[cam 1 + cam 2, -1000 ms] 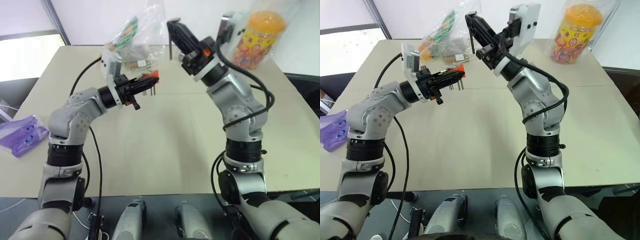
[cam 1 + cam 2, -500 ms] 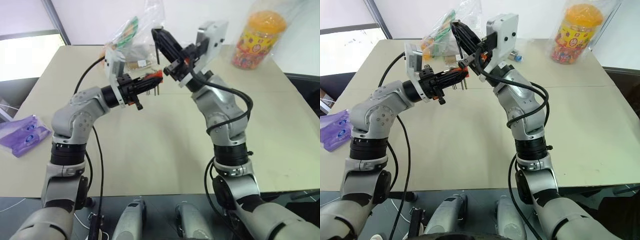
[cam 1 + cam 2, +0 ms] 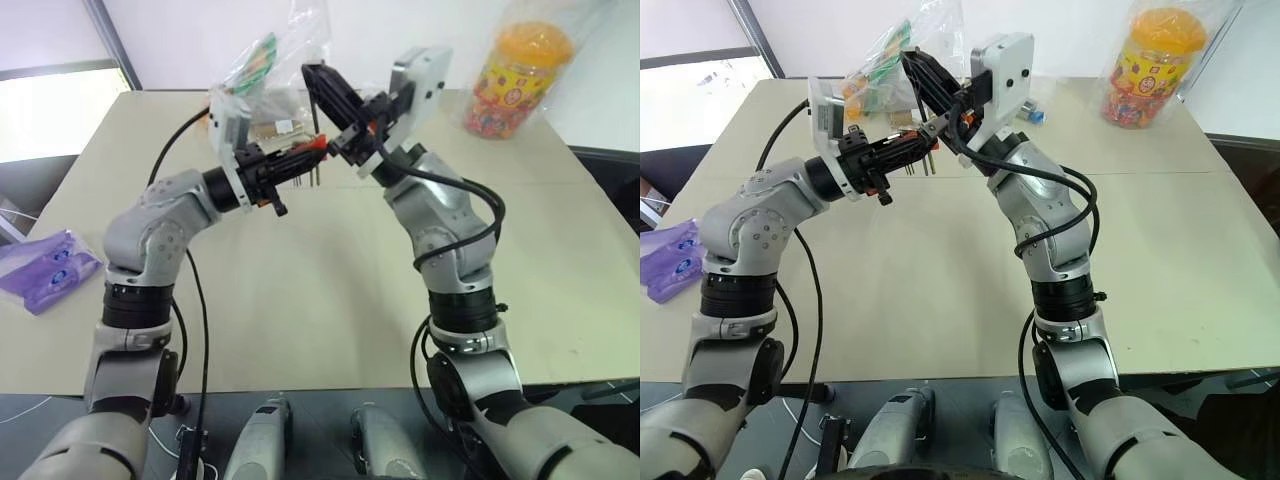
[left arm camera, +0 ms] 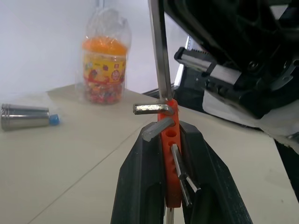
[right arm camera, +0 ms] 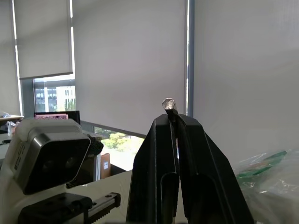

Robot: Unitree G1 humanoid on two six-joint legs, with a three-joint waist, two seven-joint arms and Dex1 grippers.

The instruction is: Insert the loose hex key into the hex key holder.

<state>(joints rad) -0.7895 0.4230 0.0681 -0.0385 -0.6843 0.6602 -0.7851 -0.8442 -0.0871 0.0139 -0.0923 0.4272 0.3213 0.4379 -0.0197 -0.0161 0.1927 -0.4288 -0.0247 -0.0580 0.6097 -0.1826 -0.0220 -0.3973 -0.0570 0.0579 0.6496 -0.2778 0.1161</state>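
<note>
One slim silver loose hex key (image 4: pixel 159 51).

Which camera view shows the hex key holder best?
The left wrist view: the hex key holder is close, its holes and keys clear between the left gripper's fingers. In the eye views it is a small red piece.

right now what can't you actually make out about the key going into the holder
- Left wrist view: the thin silver-grey loose hex key meets the top of the red-orange plastic hex key holder; whether its tip is in a hole is hidden by the block's own edge.
- Right wrist view: the right pincer covers the key's shaft, leaving its hex end.
- Left eye view: the left pincer and keys are too small to count.
</note>
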